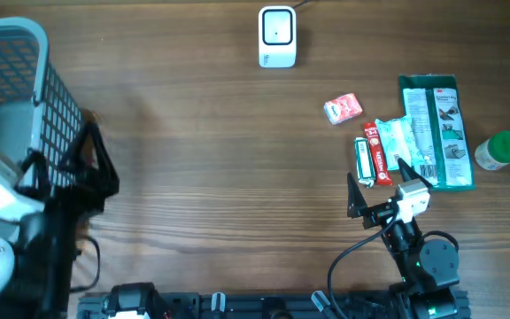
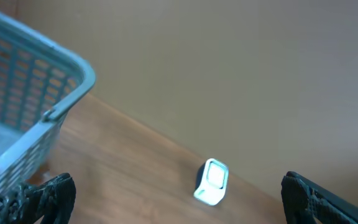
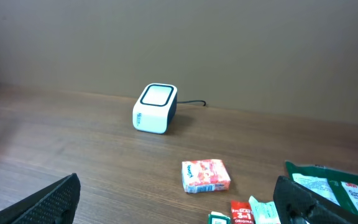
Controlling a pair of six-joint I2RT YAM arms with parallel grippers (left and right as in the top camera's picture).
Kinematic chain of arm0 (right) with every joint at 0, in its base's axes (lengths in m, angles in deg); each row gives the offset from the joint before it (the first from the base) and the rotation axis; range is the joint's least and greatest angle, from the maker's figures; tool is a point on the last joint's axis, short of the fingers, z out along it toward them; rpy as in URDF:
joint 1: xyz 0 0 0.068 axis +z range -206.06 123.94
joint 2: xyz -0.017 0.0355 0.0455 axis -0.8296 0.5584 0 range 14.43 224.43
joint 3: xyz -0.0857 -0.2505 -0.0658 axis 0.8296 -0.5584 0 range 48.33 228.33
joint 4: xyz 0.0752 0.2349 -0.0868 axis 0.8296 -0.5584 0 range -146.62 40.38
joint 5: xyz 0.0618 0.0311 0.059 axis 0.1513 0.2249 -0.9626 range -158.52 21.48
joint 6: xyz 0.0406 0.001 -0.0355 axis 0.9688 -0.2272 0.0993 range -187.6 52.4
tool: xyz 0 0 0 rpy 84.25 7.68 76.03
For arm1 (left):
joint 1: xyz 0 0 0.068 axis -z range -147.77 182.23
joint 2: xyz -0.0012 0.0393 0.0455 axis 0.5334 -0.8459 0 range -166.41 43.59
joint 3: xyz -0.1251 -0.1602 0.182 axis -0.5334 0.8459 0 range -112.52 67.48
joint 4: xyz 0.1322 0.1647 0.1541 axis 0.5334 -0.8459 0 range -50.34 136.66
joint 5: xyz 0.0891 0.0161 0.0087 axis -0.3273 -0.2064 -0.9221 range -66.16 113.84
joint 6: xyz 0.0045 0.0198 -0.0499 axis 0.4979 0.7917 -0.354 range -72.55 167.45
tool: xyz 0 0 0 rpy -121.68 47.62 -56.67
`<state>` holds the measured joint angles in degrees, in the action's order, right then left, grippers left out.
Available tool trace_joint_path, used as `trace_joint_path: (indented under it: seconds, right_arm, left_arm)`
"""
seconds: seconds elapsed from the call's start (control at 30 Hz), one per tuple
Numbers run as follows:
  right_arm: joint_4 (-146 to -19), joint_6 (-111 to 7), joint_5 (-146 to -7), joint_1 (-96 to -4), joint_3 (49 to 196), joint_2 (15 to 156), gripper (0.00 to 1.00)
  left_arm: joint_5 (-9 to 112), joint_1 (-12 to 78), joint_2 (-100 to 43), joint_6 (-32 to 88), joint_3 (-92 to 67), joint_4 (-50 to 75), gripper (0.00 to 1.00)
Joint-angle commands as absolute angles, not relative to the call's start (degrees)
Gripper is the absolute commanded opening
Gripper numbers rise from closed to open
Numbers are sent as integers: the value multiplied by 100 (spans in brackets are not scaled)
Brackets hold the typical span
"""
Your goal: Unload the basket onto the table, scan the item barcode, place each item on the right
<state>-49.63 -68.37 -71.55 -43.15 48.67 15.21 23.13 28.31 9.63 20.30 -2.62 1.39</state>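
The white barcode scanner (image 1: 277, 35) stands at the far middle of the table, also visible as the scanner (image 2: 211, 182) and the scanner (image 3: 155, 108) in both wrist views. Several items lie at the right: a pink-red tissue packet (image 1: 343, 107) (image 3: 206, 175), a red sachet (image 1: 377, 152) (image 3: 242, 211), a small green sachet (image 1: 362, 159), a pale green packet (image 1: 397, 137) and a large green packet (image 1: 441, 133) (image 3: 334, 183). My right gripper (image 1: 384, 184) (image 3: 176, 205) is open just in front of these items, holding nothing. My left gripper (image 1: 96, 168) (image 2: 179, 205) is open and empty beside the basket.
A blue mesh basket (image 1: 16, 80) (image 2: 36, 93) stands at the far left. A white bottle with a green lid (image 1: 500, 151) lies right of the large green packet. The scanner's cable runs off the table's far edge.
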Motion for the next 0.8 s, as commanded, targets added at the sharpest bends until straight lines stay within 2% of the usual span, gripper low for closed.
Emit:
trace_joint_path:
  seconds: [0.0, 0.17, 0.27, 0.5, 0.63, 0.77]
  right_arm:
    - [-4950, -6909, -7266, -4339, 4862, 1471, 100]
    - [-4950, -6909, -7266, -4339, 4862, 1471, 100]
    - [-4950, -6909, -7266, -4339, 4862, 1471, 100]
    - [-4950, -6911, -7266, -4339, 4862, 1471, 100]
    - [-4950, -6909, -7266, -4339, 4862, 1471, 100]
    - [-4950, -6909, -7266, -4339, 4862, 1471, 100]
  left_arm:
    - [2031, 2829, 1354, 2301, 127, -218, 100]
    - [2031, 2875, 2087, 2298, 1075, -412, 100]
    - [2033, 2875, 2629, 2298, 1794, 196, 100]
    - [2446, 2875, 3721, 2303, 3272, 3070, 100]
    - [2638, 2875, 4165, 2303, 4210, 5199, 100]
    - [2726, 2875, 4333, 2303, 4896, 6412, 100]
